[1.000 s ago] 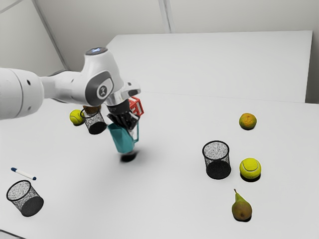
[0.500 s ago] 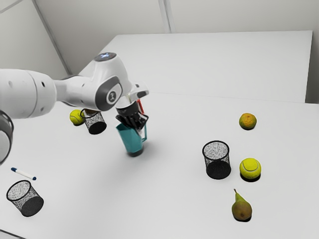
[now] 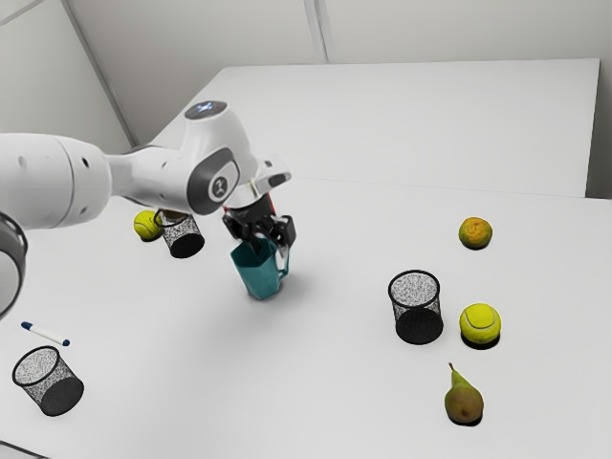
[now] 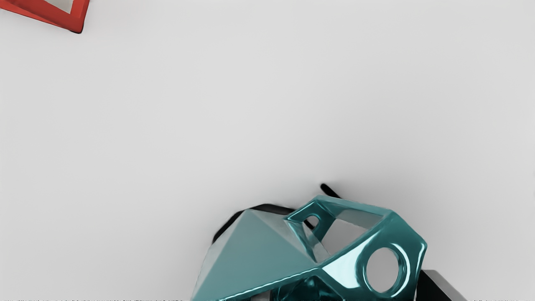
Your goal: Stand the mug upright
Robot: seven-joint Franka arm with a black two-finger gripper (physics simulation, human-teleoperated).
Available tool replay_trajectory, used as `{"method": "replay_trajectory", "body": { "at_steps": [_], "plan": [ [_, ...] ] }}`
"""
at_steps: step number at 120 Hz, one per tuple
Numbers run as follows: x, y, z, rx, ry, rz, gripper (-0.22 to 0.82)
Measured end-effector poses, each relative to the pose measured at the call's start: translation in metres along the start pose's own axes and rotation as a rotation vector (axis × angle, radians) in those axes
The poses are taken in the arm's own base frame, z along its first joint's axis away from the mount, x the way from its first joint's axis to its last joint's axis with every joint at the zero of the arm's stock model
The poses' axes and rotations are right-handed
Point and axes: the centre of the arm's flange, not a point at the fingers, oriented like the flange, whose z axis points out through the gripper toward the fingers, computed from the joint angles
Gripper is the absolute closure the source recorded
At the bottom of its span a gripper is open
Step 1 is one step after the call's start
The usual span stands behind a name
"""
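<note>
Black and two-fingered, the gripper [image 3: 271, 245] stands open at the mouth of a teal mug [image 3: 260, 277], its fingers [image 4: 439, 286] well apart and closed on nothing; in the wrist view, one tip is at the mug's open mouth while the other is just beside the outer side of the handle [image 4: 411, 267], though whether either touches cannot be told. The mug sits upright on the white table [image 3: 316, 382], mouth up, handle toward the exterior view's right. Above it, the white Franka arm [image 3: 134, 177] bears a round pale emblem [image 3: 220, 185] on a dark joint cover and small bluish marks [image 3: 206, 110] on its top cap, both too small to read. A red object [image 4: 77, 19], cut by the wrist view's edge, lies beyond the mug. Toward the exterior view's left are a tennis ball [image 3: 147, 226] beside a black mesh bin [image 3: 185, 244], and, nearer the camera, a white marker with blue ends [image 3: 46, 334] near a second mesh bin [image 3: 48, 381]. Toward the exterior view's right, a third mesh bin [image 3: 416, 311] stands near another tennis ball [image 3: 480, 324], between an orange fruit [image 3: 475, 232] and a pear [image 3: 464, 402]. No lettering is legible.
</note>
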Motion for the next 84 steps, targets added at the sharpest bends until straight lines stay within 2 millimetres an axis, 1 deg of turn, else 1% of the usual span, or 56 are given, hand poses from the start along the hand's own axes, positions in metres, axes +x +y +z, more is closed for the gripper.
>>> {"method": "replay_trajectory", "body": {
  "at_steps": [14, 28, 31, 38, 48, 62, 84],
  "plan": [
    [-0.001, 0.0, -0.019, -0.003, 0.026, 0.001, 0.16],
    [-0.004, 0.003, -0.037, -0.003, 0.046, 0.01, 0.09],
    [-0.004, 0.003, -0.045, -0.003, 0.056, 0.011, 0.08],
    [-0.004, 0.003, -0.061, -0.006, 0.08, 0.009, 0.06],
    [-0.005, -0.001, -0.076, -0.005, 0.094, 0.004, 0.04],
    [0.002, -0.003, -0.111, 0.009, 0.094, 0.012, 0.02],
    [-0.002, -0.004, -0.154, 0.057, 0.08, 0.038, 0.01]
  ]
}}
